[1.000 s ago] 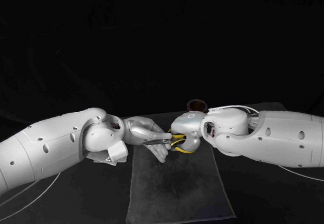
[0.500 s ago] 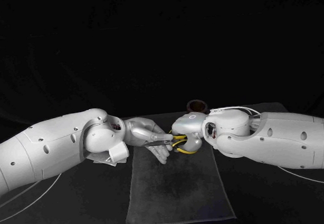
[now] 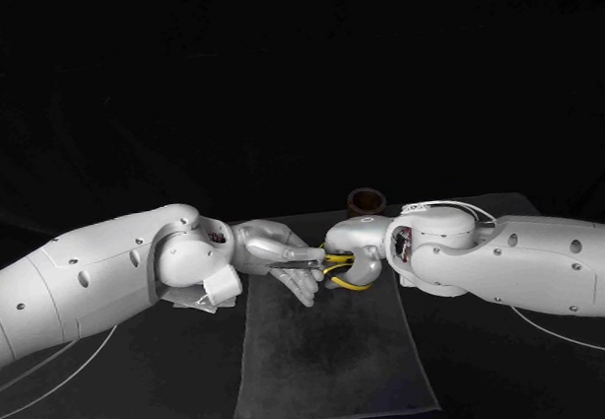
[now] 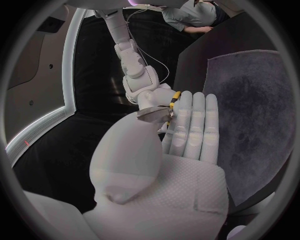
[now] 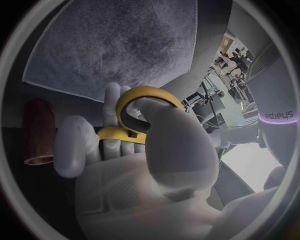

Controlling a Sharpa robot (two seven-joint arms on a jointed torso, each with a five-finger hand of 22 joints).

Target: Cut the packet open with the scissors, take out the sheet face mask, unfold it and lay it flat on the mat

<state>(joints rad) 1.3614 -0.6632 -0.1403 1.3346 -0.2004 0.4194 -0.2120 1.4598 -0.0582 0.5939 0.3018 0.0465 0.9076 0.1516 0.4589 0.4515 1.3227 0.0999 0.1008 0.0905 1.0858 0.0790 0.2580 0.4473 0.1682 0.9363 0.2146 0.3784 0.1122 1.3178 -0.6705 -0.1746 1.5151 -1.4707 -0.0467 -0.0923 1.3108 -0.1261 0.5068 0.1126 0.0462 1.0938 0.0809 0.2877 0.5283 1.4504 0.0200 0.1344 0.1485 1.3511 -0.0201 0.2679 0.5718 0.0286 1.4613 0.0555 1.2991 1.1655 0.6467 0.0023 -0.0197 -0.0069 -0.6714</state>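
Observation:
Scissors (image 3: 336, 267) with yellow handles (image 5: 139, 102) and dark blades (image 4: 154, 112) hang over the far end of the grey mat (image 3: 330, 355). My right hand (image 3: 353, 248) grips the handles, with its thumb through one loop. My left hand (image 3: 284, 260) faces it from the other side, fingers straight. The blades lie between its thumb and its flat fingers (image 4: 190, 125), apparently pinched there. In the left wrist view my right hand (image 4: 147, 96) meets the blades just past my fingertips. The two hands almost touch above the mat's far edge.
A brown cylinder (image 3: 366, 201) stands on the black table just beyond the mat, behind my right hand, and appears as the brown cylinder (image 5: 37, 131) in the right wrist view. The near stretch of the mat (image 5: 125, 45) lies flat and bare.
My right arm has turned a little, uncovering more of the brown cylinder. The left hand and the scissors have hardly moved.

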